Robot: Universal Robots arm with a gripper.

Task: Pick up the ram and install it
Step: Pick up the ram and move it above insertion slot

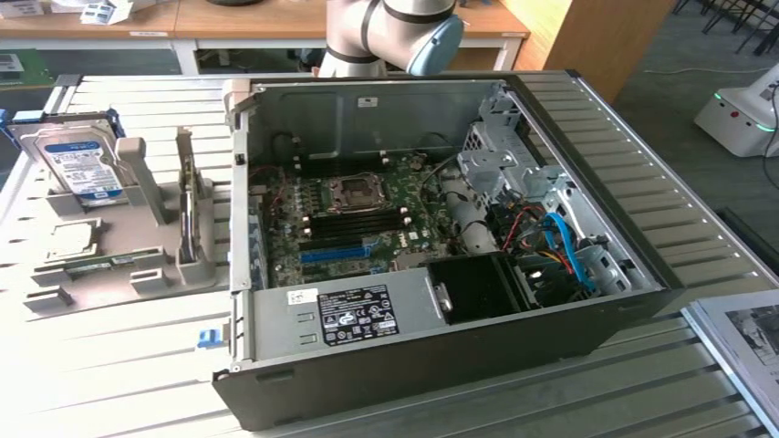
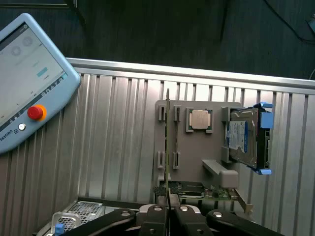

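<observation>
A slatted metal counter (image 1: 122, 365) carries everything. On it lies a black computer case (image 1: 585, 338), side panel off, showing the green motherboard (image 1: 353, 214) and the grey power supply (image 1: 347, 315) with its black label. The robot arm (image 1: 378, 36) rises behind the case's far wall. In the wrist view a blue-grey teach pendant (image 2: 29, 83) with a red button rests on the counter's edge.

On the exterior view's left, beside the case but not touching it, sits a grey holder (image 1: 122, 274). A silver hard drive (image 1: 76, 164) with a blue-white label leans in its far corner. An expansion card stands on its long edge in the holder's slot nearest the case, between upright posts; from the wrist the ram appears edge-on as a thin line (image 2: 167, 142). A small square silver processor (image 1: 71, 239) lies flat in its recess, between the hard drive and a narrow green board at the holder's near end.

The claw (image 2: 168, 216) hangs well apart from the holder, its black fingers (image 2: 156, 219) drawn almost together, only a slit between them, and it holds the ram
</observation>
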